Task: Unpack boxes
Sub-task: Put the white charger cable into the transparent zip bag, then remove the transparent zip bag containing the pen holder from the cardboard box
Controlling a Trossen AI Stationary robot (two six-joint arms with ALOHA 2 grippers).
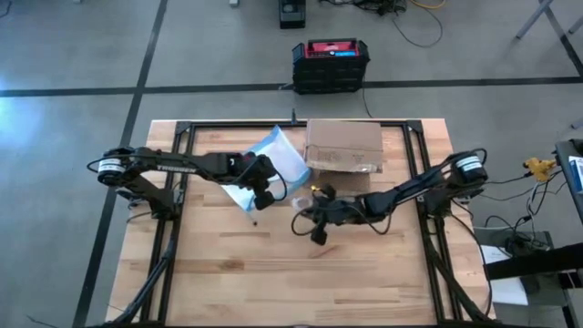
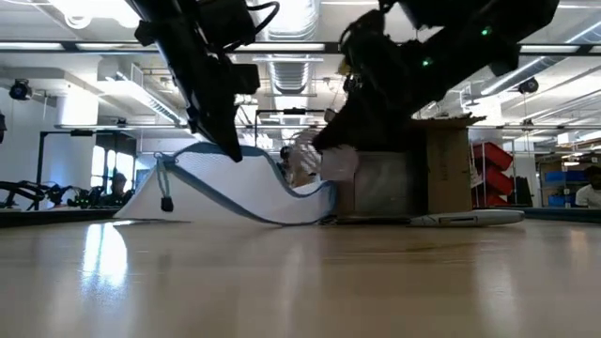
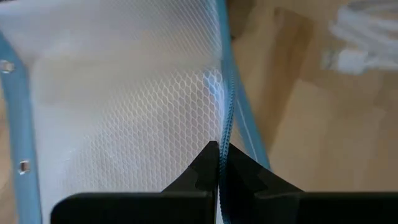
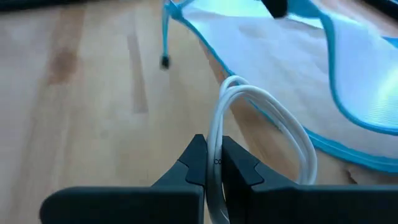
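Observation:
A brown cardboard box (image 1: 344,146) stands at the table's far middle, its bottom on the wood. To its left lies a flat clear mesh pouch (image 1: 278,155) with a blue edge. My left gripper (image 1: 259,186) is shut on the pouch's near edge. My right gripper (image 1: 319,217) is in front of the box and shut on a looped white cable (image 4: 273,118). In the low view the pouch (image 2: 235,192) arches up from the table, and the cable (image 2: 324,160) hangs beside the box (image 2: 441,169). My left gripper (image 3: 219,154) pinches the pouch's blue zipper edge (image 3: 227,124) between its two fingers, which lie across the edge. That edge is raised, while the pouch's far part (image 2: 300,211) stays on the table. My right gripper (image 4: 213,155) pinches both strands of the white cable loop (image 4: 217,134) between its two fingers. The loop sticks out past the fingertips, lifted clear of the table.
A black-and-red case (image 1: 330,64) sits on the floor beyond the table's far edge. A small dark pull (image 4: 165,61) dangles from the pouch's blue cord. A flat pale item (image 2: 465,219) lies in front of the box. Bare wood (image 1: 273,273) fills the table's near half.

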